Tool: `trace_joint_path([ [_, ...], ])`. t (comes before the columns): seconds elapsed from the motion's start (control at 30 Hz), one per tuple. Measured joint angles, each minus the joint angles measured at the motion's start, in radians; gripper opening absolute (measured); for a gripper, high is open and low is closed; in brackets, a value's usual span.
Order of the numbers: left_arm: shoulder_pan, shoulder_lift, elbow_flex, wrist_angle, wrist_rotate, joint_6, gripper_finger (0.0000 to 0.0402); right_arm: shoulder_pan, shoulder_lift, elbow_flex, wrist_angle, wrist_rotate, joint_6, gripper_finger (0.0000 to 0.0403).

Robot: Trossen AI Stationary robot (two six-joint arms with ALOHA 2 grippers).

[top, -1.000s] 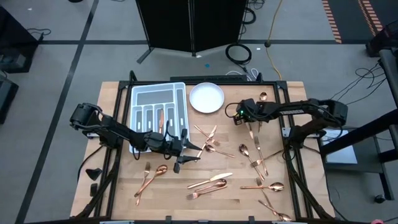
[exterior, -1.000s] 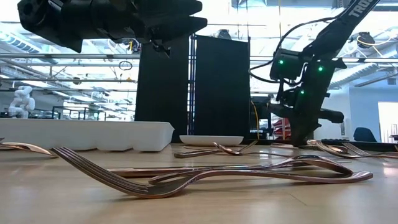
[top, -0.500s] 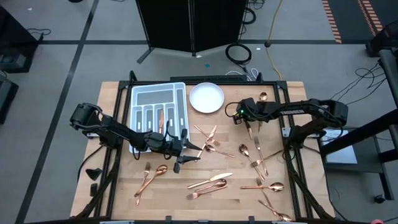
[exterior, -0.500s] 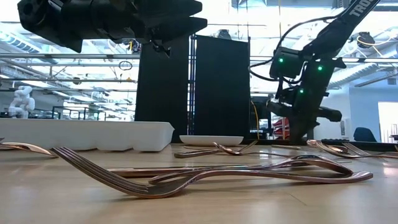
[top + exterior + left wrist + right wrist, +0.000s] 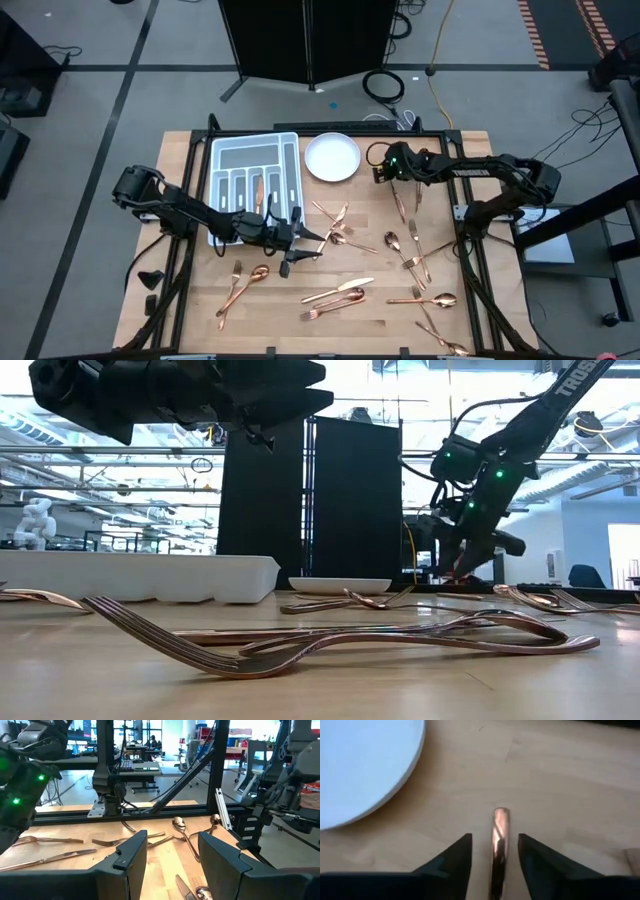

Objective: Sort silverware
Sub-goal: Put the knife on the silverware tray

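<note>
Fingers of the right gripper [image 5: 492, 851] stand apart around a copper handle [image 5: 499, 837], its far end hidden.

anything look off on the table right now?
Mostly an unfinished sort: the grey tray holds one copper piece, while the rest of the silverware lies scattered and crisscrossed over the table. The white plate is bare. The right gripper stands open around a handle end. Nothing looks spilled or damaged.
</note>
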Motion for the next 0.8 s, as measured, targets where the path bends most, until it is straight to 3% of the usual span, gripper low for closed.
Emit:
trace_joint_path([
  [0.13,0.0,0.0,0.0,0.0,0.0,0.0,0.0171,-0.003,0.024,0.0,-0.003,-0.038,-0.011,0.0185],
  [0.3,0.0,0.0,0.0,0.0,0.0,0.001,0.0171,0.02,0.108,0.002,-0.005,-0.024,0.012,0.0179],
  [0.43,0.0,0.0,0.0,0.001,0.0,0.001,0.0171,0.068,0.171,0.006,0.002,0.024,0.027,0.0138],
  [0.63,0.0,0.0,0.0,0.001,0.0,0.004,0.0171,0.173,0.209,0.006,0.02,0.105,0.005,0.002],
  [0.8,0.0,0.0,0.0,-0.006,0.0,0.002,0.0171,0.24,0.209,0.002,0.049,0.133,0.004,0.0031],
])
